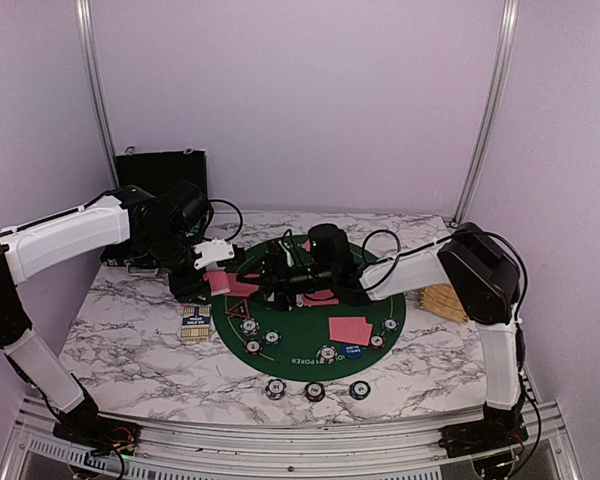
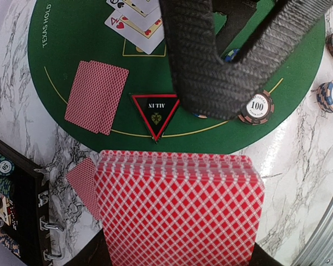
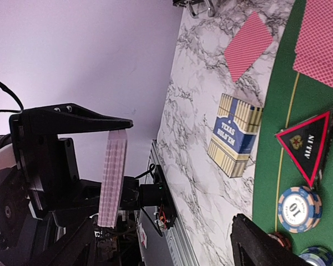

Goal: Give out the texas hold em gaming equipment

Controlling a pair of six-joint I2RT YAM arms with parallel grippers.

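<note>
Marble table [image 1: 130,345] fills the lower half of the top view, with a round green mat [image 1: 290,348] at its centre and a black case [image 1: 160,168] at the upper left. A tan wooden rack [image 1: 445,300] lies at the mat's right edge, partly behind the right arm.

We see the left claw [image 1: 216,266] clamped on a deck of red-backed cards [image 2: 177,205]. In the left wrist view the deck fills the bottom centre, held above the marble just off the mat's rim. The right claw [image 1: 265,276] sits just beside the left one. In its own view its fingers stand wide apart with nothing gripped, so we read it as open.

A blue and gold card box [image 3: 236,136] lies on the marble left of the mat. A face-down pair of cards [image 2: 96,96] lies on the mat at centre left of the left wrist view. A single card [image 2: 82,180] lies on the marble, partly hidden behind the deck. The red-rimmed triangle [image 2: 155,112] lies on the mat just above the deck in the frame, its right corner hidden behind a right-claw finger. A "100" chip [image 2: 257,107] lies at the mat's rim just beside that fingertip. Three chips [image 1: 315,391] sit in a row on the marble at bottom centre of the top view.
</note>
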